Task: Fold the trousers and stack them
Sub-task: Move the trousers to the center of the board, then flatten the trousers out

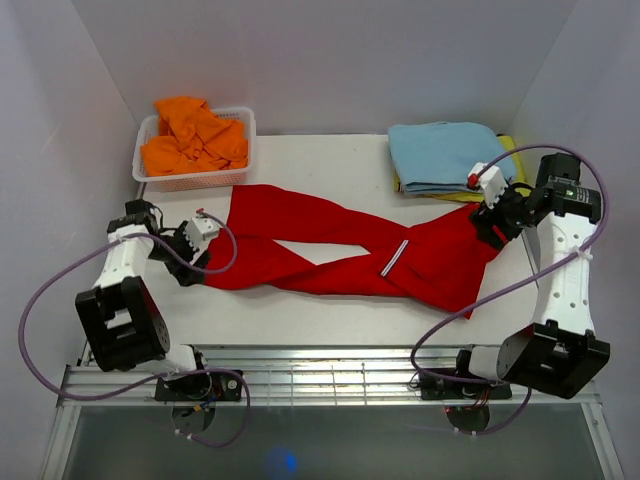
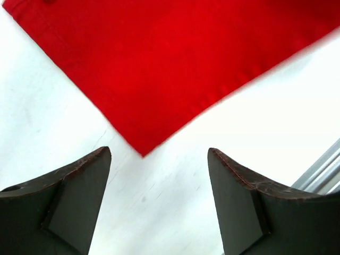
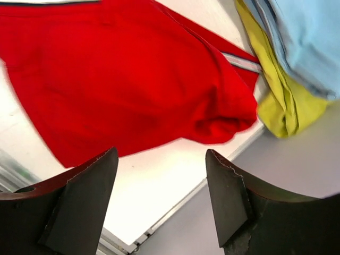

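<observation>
The red trousers [image 1: 340, 250] lie spread across the white table [image 1: 330, 320], legs crossing toward the left, waist at the right, with a thin white stripe [image 1: 394, 257] on one leg. My left gripper [image 1: 192, 262] is open at the leg ends; in the left wrist view a corner of the red trousers [image 2: 159, 69] lies just beyond its open gripper [image 2: 159, 159], untouched. My right gripper [image 1: 487, 226] is open above the waist end. The right wrist view shows the bunched waist of the trousers [image 3: 127, 79] past its open gripper [image 3: 162, 159], nothing held.
A white basket [image 1: 146, 160] with an orange garment [image 1: 195, 135] stands at the back left. A folded light blue garment [image 1: 445, 155] lies on a yellow one [image 3: 281, 106] at the back right. The table's right edge [image 3: 212, 180] runs close under my right gripper.
</observation>
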`<state>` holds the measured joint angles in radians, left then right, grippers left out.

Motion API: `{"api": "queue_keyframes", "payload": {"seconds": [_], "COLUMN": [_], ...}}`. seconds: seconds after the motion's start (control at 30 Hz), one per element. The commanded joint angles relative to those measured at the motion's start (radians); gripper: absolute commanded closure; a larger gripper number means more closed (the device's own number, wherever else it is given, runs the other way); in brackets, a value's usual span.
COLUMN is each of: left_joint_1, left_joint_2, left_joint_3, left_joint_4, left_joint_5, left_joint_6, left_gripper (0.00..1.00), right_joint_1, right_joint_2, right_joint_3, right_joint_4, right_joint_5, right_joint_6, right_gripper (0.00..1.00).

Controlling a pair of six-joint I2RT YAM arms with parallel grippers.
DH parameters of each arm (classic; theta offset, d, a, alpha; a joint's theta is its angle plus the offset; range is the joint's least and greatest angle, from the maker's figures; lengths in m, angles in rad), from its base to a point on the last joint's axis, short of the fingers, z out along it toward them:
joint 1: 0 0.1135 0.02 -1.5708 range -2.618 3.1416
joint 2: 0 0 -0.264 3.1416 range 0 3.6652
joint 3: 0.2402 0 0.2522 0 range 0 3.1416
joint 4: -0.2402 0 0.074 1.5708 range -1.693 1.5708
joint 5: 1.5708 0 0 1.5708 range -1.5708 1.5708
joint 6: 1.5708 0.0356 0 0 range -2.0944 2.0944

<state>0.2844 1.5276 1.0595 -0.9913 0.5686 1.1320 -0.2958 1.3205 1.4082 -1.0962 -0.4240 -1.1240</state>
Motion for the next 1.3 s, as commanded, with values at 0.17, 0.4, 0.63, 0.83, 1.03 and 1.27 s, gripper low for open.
{"api": "queue_keyframes", "payload": {"seconds": [0.17,0.4,0.63,0.83,1.03,1.27], "left_joint_1": [0.027,0.022,-0.002,-0.008,-0.011,-0.013], "left_joint_2": [-0.213,-0.126,-0.100,-0.050,-0.058,-0.063], "left_joint_3": [-0.214,-0.197,-0.230,-0.208,-0.228,-0.220], "left_joint_4": [-0.049,0.032,0.100,0.100,0.146,0.178], "left_joint_5": [0.017,0.082,0.068,0.083,0.062,0.077], "left_joint_6": [0.626,0.586,0.583,0.522,0.493,0.479], "left_gripper": [0.17,0.16,0.16,0.17,0.15,0.13], "right_joint_1": [0.291,0.657,0.790,0.840,0.871,0.883], "right_joint_2": [-0.096,-0.014,0.101,0.200,0.244,0.278], "right_joint_3": [-0.129,-0.169,-0.163,-0.111,-0.169,-0.245], "right_joint_4": [-0.067,0.137,0.180,0.182,0.208,0.361], "right_joint_5": [0.008,0.172,0.205,0.171,0.185,0.280], "right_joint_6": [0.045,0.321,0.334,0.398,0.437,0.497], "right_gripper": [0.28,0.26,0.29,0.45,0.45,0.43]}}
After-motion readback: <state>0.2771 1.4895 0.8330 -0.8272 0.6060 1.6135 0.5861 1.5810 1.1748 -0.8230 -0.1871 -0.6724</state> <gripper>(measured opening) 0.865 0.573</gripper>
